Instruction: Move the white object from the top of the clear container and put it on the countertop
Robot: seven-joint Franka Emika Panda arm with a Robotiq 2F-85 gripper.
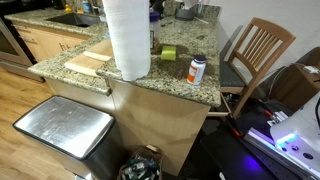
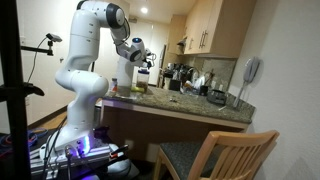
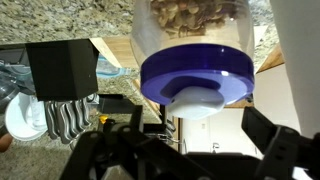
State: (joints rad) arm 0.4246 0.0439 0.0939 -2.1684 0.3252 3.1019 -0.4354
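Wrist view: blue lid (image 3: 200,101) caps clear container (image 3: 195,25).

Your wrist view is filled by the clear container (image 3: 190,30), which holds brownish contents and is closed by a blue lid (image 3: 196,78). Against the lid's middle sits the white object (image 3: 197,103), small and rounded. The claw (image 3: 190,150) shows its dark fingers (image 3: 275,150) spread wide, one to each side of the white object, touching nothing. Behind, you see speckled worktop (image 3: 70,20), a black box (image 3: 60,68) and a white roll (image 3: 298,60).
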